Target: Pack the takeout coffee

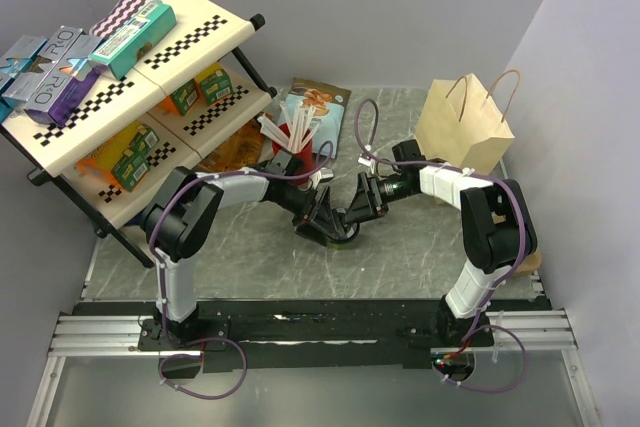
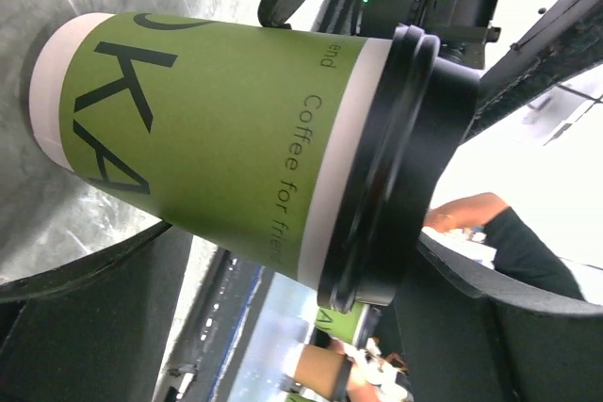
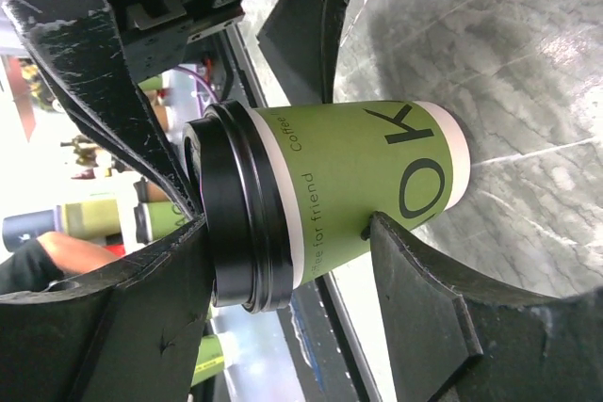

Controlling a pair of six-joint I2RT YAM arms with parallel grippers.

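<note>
Green paper with dark lettering and white bands at top and bottom makes up the coffee cup (image 2: pixel 217 138), which stands upright near the middle of the grey marbled bench (image 1: pixel 250 257) with a black plastic lid (image 2: pixel 386 167) seated on its rim. The left hand (image 2: pixel 292 242) reaches it from one side with its fingers spread wide, one lying against the lid's edge and the other by the lower wall of the cup. The right hand (image 3: pixel 287 223) meets it from the opposite side in much the same way, one fingertip touching the green wall and the other against the lid. Whether the left hand is actually squeezing the cup or only framing it cannot be told; the right is only framing it. Just behind the two hands stands a red cup (image 1: pixel 292 159) holding white stirrers, and beyond that a colourful flat packet (image 1: pixel 322 105) lies on the bench. A brown paper bag (image 1: pixel 465 127) with handles stands upright at the far right. A tilted shelf (image 1: pixel 130 97) with checkered edges fills the far left, carrying boxes.
</note>
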